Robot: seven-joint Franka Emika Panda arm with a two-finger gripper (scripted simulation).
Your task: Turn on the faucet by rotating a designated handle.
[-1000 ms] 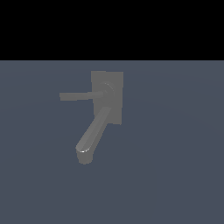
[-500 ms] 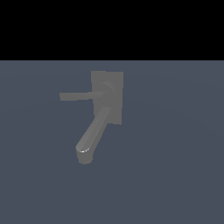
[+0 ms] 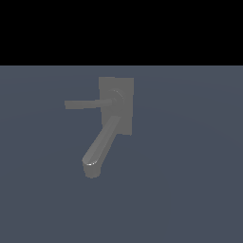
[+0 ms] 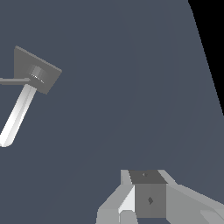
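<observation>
**Faucet alone on the slate floor, gripper well apart**

On the flat blue-grey ground (image 3: pixel 190 180) of the exterior view stands the matte grey faucet (image 3: pixel 116 107), a flat rectangular backplate with a round hub near its upper middle. From that hub the thin, flat, straight grey handle (image 3: pixel 83 104) runs out level toward the exterior view's left. Below it the thick rounded spout (image 3: pixel 100 144) slants down and toward the exterior view's left, ending in a downturned tip with a small bright glint on its edge. Handle and spout do not meet and spread apart from the backplate. A black band fills the top of this view above the ground. No arm or gripper shows in this view.

From the wrist view, the same faucet (image 4: pixel 36 75) sits far off to one side, its backplate seen as a tilted grey slab. The handle (image 4: pixel 13 81) leaves the hub as a slim dark bar cut off by the picture's edge, and the spout (image 4: pixel 17 113) shows pale and brightly lit. The gripper (image 4: pixel 148 199) appears as pale grey parts with a darker square block at the picture's edge, well apart from the faucet with bare ground between them. Its fingertips show near the bottom of the picture, but whether the fingers are spread or pressed together cannot be told. Nothing touches the handle.
</observation>
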